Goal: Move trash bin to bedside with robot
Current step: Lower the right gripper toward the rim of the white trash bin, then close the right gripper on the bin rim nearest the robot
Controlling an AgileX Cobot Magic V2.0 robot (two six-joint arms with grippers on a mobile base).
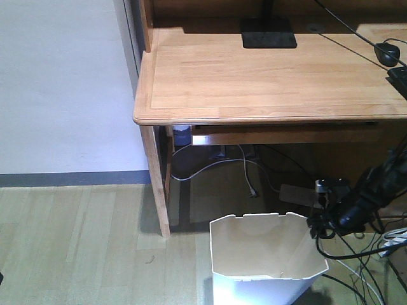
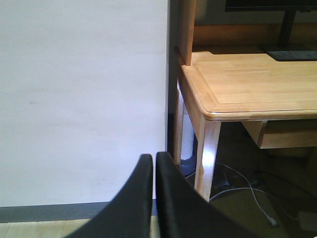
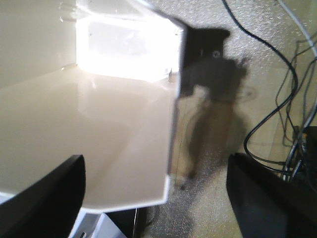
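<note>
Straddling the rim of the trash bin (image 1: 264, 254), just in front of the desk (image 1: 267, 76), my right gripper (image 3: 156, 166) gapes wide, gripping nothing; my left gripper (image 2: 154, 166) is nearly closed, empty. Step: grasping. Next, likely: pinch the thin wall, then haul to the bedside, unseen.

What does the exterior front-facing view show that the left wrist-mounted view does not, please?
Only the front view shows the trash bin on the floor before the wooden desk, with the right gripper at its right rim, plus a mouse on the desktop. Only the left wrist view shows the left gripper, shut and empty. Both share that desk, the white wall, the monitor base and cables beneath the desk.
</note>
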